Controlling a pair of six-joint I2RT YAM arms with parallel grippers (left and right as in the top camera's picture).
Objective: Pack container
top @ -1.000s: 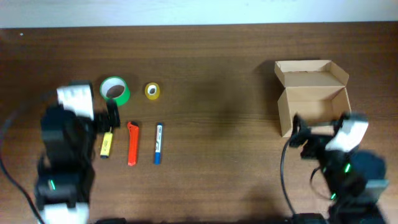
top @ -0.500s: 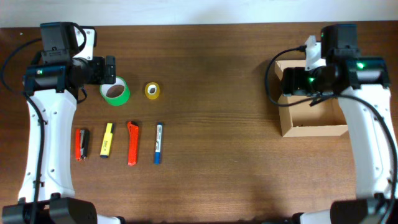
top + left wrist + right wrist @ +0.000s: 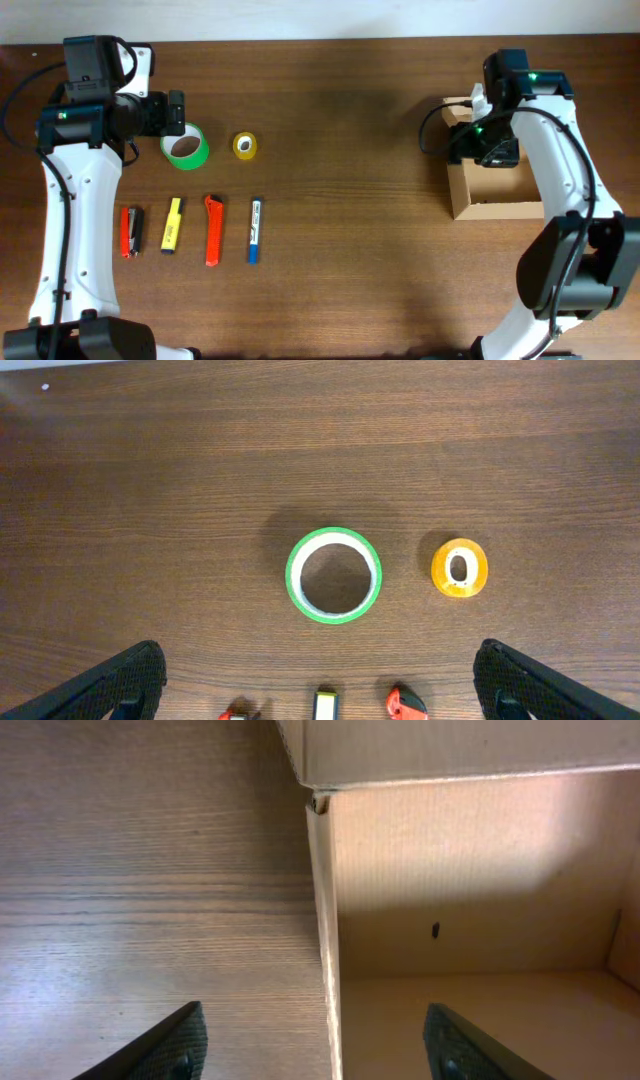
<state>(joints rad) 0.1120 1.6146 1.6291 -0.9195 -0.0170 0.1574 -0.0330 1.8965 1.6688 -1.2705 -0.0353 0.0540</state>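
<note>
Overhead: a tan-brown rectangular cardboard box [image 3: 500,205] is seen at the right of the dark wooden table [image 3: 350,200]. Its far wall and flap are partly hidden by the right gripper [image 3: 482,148], so the jaw gap can't be read here. The left gripper [image 3: 176,110] is held just beside a green tape roll [image 3: 186,148].

L wrist: the fingers [image 3: 120,680] are spread wide w/ nothing held. Small items [image 3: 402,703] are cut off at the btm edge.

R wrist: the fingers [image 3: 165,1045] are spread either side of the box's left wall, w/ nothing gripped.

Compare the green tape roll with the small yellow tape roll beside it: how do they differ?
The green ring-shaped tape roll is clearly wider than the small yellow tape roll. The green roll's hole is broad and round, while the yellow roll's is small and narrow. Their colours differ too, green against yellow. Both lie flat with the hole facing up, apart from each other and ungripped.
</note>
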